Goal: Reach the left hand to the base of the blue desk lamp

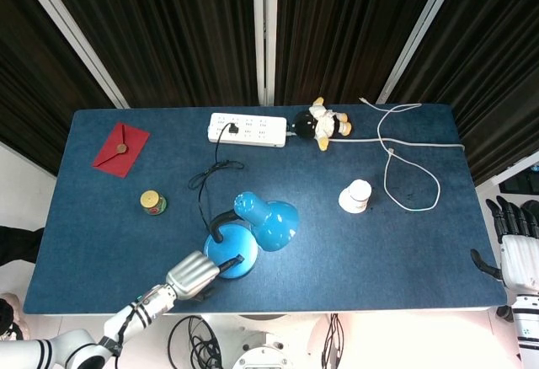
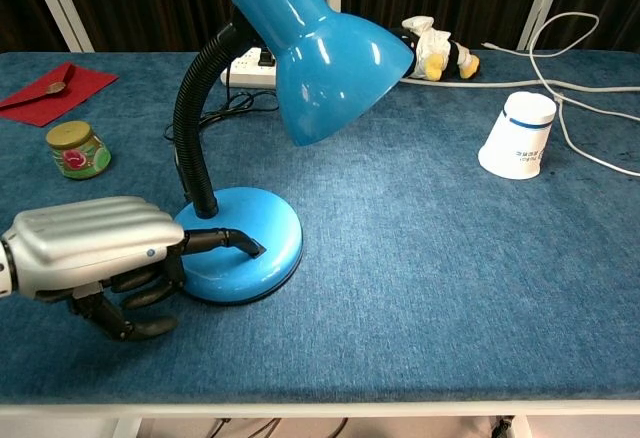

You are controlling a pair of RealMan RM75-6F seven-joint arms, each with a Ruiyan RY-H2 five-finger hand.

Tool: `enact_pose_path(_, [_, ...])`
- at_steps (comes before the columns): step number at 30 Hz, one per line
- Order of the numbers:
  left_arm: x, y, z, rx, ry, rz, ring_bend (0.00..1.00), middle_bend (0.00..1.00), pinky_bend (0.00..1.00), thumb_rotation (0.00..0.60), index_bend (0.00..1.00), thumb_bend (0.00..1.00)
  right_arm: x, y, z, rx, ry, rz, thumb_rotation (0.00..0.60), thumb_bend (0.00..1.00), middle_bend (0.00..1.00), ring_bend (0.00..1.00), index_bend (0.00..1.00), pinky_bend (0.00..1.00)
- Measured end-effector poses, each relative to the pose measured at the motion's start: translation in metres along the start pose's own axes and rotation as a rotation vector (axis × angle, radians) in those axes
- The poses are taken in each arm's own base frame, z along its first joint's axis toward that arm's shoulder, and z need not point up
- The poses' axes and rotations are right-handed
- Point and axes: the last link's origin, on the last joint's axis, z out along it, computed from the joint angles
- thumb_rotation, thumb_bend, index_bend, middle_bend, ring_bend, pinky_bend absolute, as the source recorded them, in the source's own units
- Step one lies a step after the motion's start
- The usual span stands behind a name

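The blue desk lamp stands near the table's front edge, its round base (image 2: 250, 233) under a black gooseneck and a blue shade (image 2: 325, 58). From above, the lamp base (image 1: 226, 251) lies just left of the shade (image 1: 274, 221). My left hand (image 2: 95, 248) sits at the base's front left. One finger (image 2: 232, 240) stretches out and rests on the base top where the switch is; the others curl under the palm. Seen from the head, the left hand (image 1: 194, 275) touches the base's near rim. My right hand (image 1: 515, 247) hangs off the table's right edge, fingers spread, holding nothing.
A small jar (image 2: 76, 149) and a red envelope (image 2: 50, 91) lie to the left. A power strip (image 1: 247, 129) and plush toy (image 1: 322, 123) sit at the back, with an upside-down paper cup (image 2: 520, 136) and a white cable (image 1: 404, 163) on the right.
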Motion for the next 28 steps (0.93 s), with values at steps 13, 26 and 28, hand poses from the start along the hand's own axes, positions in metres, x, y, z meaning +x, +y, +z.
enact_pose_path(13, [0.02,-0.008,-0.023,0.053,0.113,0.018,0.77,0.8,0.78,0.6,0.13,0.38,0.005,0.001,0.0,0.001,0.013,0.007,0.6,0.21,0.0,0.0,0.0,0.0])
enact_pose_path(26, [0.031,-0.072,-0.148,0.443,0.229,-0.001,0.63,0.69,0.68,0.6,0.39,0.34,0.006,-0.001,-0.002,0.0,0.02,-0.005,0.6,0.21,0.0,0.0,0.0,0.0])
enact_pose_path(28, [0.035,-0.081,-0.162,0.509,0.287,0.013,0.39,0.49,0.49,0.6,0.34,0.24,0.007,-0.003,-0.002,0.002,0.023,-0.009,0.6,0.21,0.0,0.0,0.0,0.0])
